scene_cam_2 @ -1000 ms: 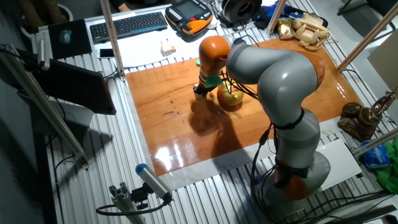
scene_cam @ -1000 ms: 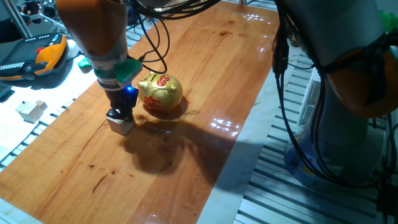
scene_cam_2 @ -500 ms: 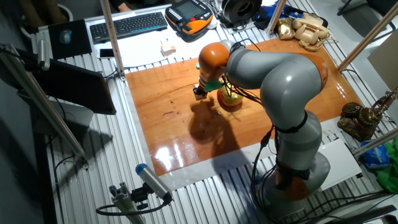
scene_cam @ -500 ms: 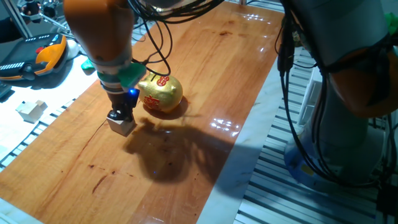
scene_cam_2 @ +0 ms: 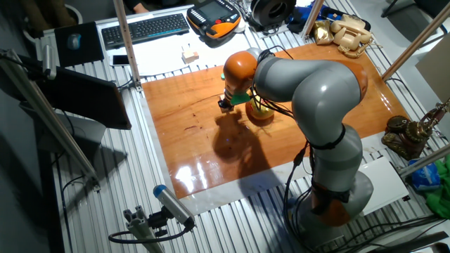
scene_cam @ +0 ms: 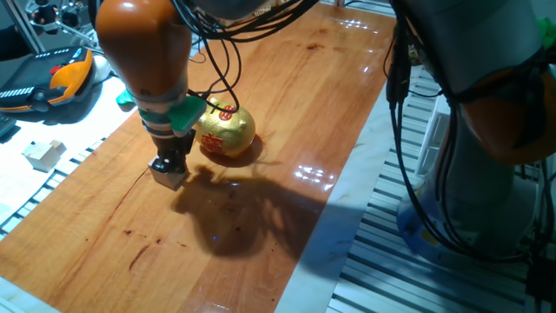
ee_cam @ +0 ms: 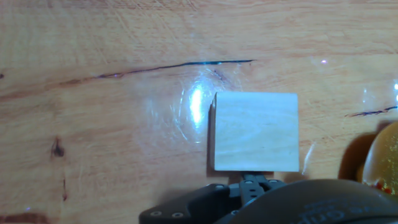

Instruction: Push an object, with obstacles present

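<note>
The object, a small pale beige wooden cube (scene_cam: 168,177), sits on the wooden tabletop (scene_cam: 287,104) at the tip of my gripper (scene_cam: 168,164). In the hand view the cube (ee_cam: 255,130) fills the middle, and my gripper (ee_cam: 252,182) touches its near edge with the fingers shut together, holding nothing. The obstacle, a shiny golden piggy bank (scene_cam: 225,130) with red markings, stands just right of the cube, a small gap apart. Its edge (ee_cam: 384,160) shows at the right of the hand view. From the other fixed view my arm and cables hide only part of the pig (scene_cam_2: 261,112).
A whiter block (scene_cam: 43,154) lies off the board to the left. An orange teach pendant (scene_cam: 62,75) and a keyboard (scene_cam_2: 144,27) lie beyond the board. A golden telephone (scene_cam_2: 344,31) stands at the far corner. The board's right edge (scene_cam: 347,183) drops to slatted metal.
My arm's wrist has come down a little, and the blue light on the hand no longer shows. The gripper tip and cube have hardly shifted. The pig has stayed put.
</note>
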Motion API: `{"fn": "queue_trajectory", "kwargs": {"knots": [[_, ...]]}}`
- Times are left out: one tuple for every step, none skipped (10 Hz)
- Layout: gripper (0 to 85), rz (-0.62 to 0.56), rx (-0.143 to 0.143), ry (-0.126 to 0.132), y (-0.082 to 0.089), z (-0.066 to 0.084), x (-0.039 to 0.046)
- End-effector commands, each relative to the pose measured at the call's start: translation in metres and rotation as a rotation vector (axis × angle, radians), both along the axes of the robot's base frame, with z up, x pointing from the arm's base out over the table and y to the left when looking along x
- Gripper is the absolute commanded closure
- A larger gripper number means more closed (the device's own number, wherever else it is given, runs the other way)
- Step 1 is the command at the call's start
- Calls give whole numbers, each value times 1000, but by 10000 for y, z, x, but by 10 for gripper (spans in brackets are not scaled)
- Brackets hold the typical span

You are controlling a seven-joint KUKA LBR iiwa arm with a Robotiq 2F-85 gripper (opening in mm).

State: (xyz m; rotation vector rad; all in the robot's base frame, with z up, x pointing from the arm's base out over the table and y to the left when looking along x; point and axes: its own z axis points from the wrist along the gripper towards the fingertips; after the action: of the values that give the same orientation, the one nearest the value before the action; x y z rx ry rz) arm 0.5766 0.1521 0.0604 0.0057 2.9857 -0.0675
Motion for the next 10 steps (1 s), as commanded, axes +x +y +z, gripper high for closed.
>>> {"fn": "queue_trajectory", "kwargs": {"knots": [[850,-1,0,0,-7,0,23],[850,-3,4,-1,-18,9,52],[850,-4,5,-1,-24,19,81],[850,-6,6,-1,-13,26,110],[850,-9,6,2,3,36,147],[850,-12,7,4,12,46,179],[850,-14,7,5,18,54,217],[850,-14,5,8,19,60,258],[850,-14,5,8,17,64,301],[850,-12,2,8,16,63,328]]}}
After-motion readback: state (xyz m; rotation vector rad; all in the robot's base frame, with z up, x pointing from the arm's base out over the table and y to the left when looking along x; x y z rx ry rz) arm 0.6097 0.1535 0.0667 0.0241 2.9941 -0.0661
